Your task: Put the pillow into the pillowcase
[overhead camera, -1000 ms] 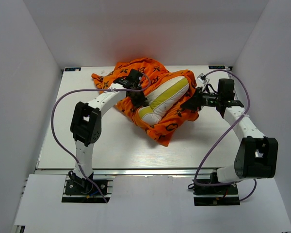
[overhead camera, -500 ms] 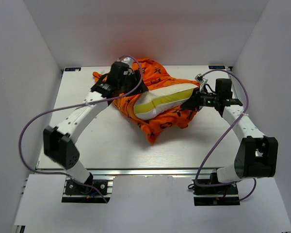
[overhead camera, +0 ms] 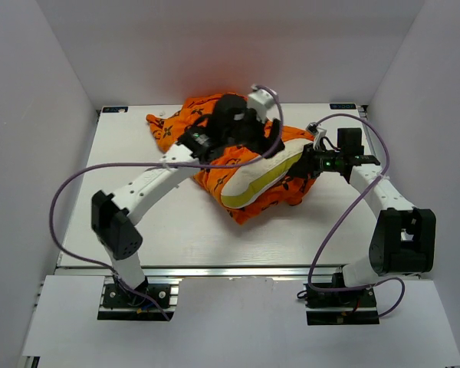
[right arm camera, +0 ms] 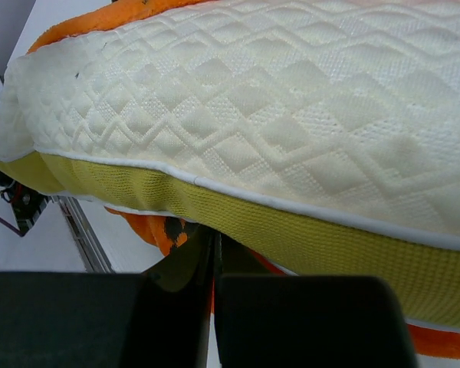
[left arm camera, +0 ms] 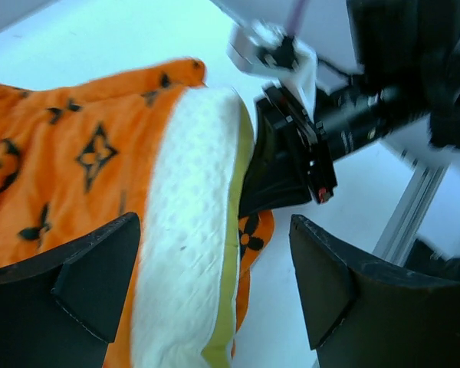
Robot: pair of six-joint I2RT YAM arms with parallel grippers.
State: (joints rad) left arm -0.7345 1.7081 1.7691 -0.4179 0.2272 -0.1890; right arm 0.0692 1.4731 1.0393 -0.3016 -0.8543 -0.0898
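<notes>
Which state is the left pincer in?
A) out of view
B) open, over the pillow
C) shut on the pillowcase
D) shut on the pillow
B: in the left wrist view the left pincer is spread wide, with the pillow showing in the gap and nothing clamped.
</notes>
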